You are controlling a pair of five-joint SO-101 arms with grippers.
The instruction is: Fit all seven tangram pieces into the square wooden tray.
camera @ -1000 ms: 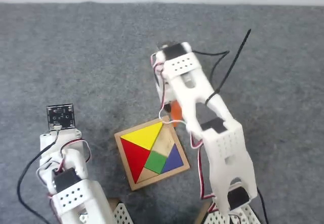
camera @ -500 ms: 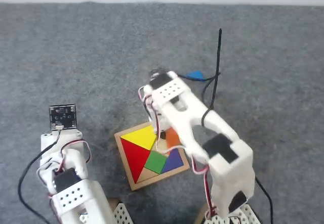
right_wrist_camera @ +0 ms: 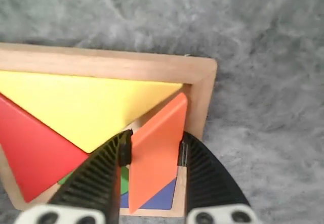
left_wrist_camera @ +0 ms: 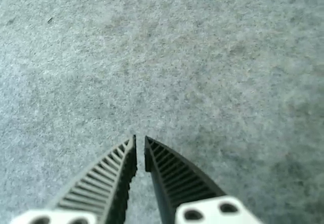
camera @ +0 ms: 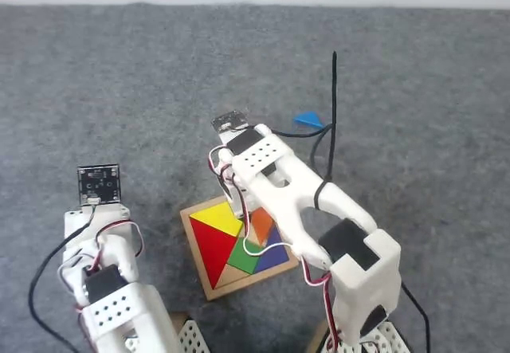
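Observation:
The square wooden tray (camera: 205, 286) lies near the table's front, between the two arms. It holds a yellow triangle (camera: 217, 216), a red triangle (camera: 210, 246), a green square (camera: 245, 255) and a blue triangle (camera: 276, 249). My right gripper (right_wrist_camera: 152, 144) is shut on an orange piece (right_wrist_camera: 156, 155), tilted over the tray's corner (right_wrist_camera: 202, 82) beside the yellow triangle (right_wrist_camera: 86, 105); the same orange piece (camera: 261, 224) peeks out under the right arm. A small blue piece (camera: 307, 119) lies on the carpet beyond the tray. My left gripper (left_wrist_camera: 140, 144) is shut, empty, over bare carpet.
Grey carpet (camera: 119, 82) covers the whole table. The left arm (camera: 100, 249) stands at the front left, apart from the tray. A black cable (camera: 333, 98) rises from the right arm. A pale wall strip runs along the far edge.
The right arm has pulled back toward the tray, bringing the orange piece from beyond its far corner to over the tray. The small blue piece is now uncovered. The left arm kept still.

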